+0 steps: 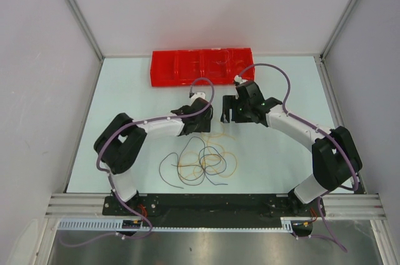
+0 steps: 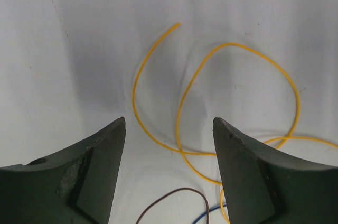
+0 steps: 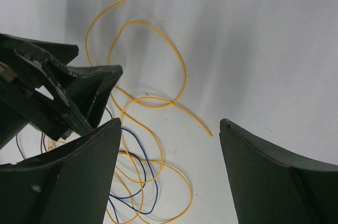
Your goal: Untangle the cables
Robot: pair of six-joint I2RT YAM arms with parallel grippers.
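Closest to my left wrist camera are the two dark, wedge-shaped fingers (image 2: pixel 79 182) of my left hand (image 2: pixel 169 123), spread wide with nothing pinched between them. Through the gap I see a thin orange-yellow wire (image 2: pixel 237 47) lying in open loops on the pale desk (image 2: pixel 79 49) and crossing over itself near the finger on the right of that view. A thin reddish-brown wire (image 2: pixel 179 189) and a bit of thin blue wire (image 2: pixel 211 214) curl at the lower edge. My right hand (image 3: pixel 170 126) is spread as well, gripping nothing, and hangs over the same desk. Its camera shows the orange-yellow loops running beside the tip of my left hand, which juts in from the left, and the blue wire threading through the yellow strands lower down. From above, my two hands sit near each other but apart around the middle of the desk, over the far side of the tangle of thin cables (image 1: pixel 203 162). That tangle lies loosely coiled on the desk between the hands and my arm bases, and a dark grey strand (image 1: pixel 164 174) trails out on its left side. Beyond the hands, a flat red plastic tray (image 1: pixel 169 71) with compartments rests at the far edge of the desk. Thick purple cables (image 1: pixel 281 77) arc along my arms.
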